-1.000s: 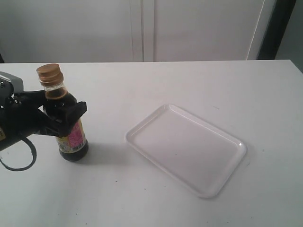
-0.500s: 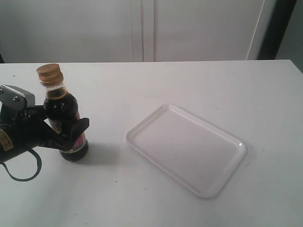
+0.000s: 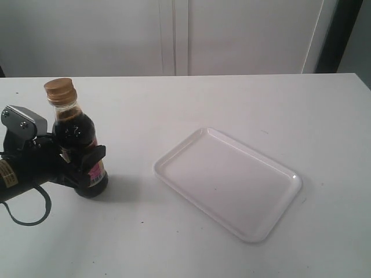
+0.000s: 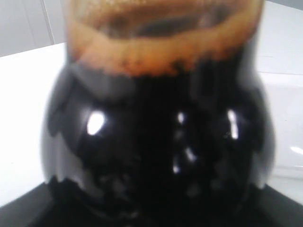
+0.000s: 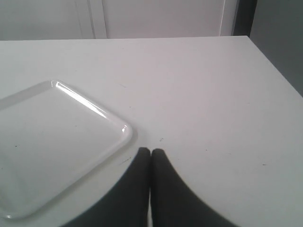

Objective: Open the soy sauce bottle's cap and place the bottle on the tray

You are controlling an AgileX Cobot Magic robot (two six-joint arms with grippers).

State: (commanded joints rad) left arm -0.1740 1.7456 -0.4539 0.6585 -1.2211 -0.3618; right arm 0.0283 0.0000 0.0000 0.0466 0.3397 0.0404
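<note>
The soy sauce bottle [image 3: 77, 132] stands upright on the white table at the left, its golden-tan cap [image 3: 60, 90] closed on top. My left gripper [image 3: 86, 163] reaches in from the left edge and is shut on the bottle's lower body at the label; the near finger [image 3: 93, 154] crosses the label and the far one is hidden. In the left wrist view the dark bottle [image 4: 156, 142] fills the frame. The white tray [image 3: 229, 182] lies empty right of the bottle. My right gripper [image 5: 151, 152] hovers shut and empty beside the tray's corner [image 5: 124, 130]; the exterior view does not show it.
The white tabletop [image 3: 232, 98] runs back to a pale wall. Its right edge [image 5: 272, 66] shows in the right wrist view. A black cable loop [image 3: 29, 217] hangs below my left arm.
My left gripper has slid down from the bottle's shoulders to the label and drawn in around it. The bottle has stayed upright in place. The tray has not moved.
</note>
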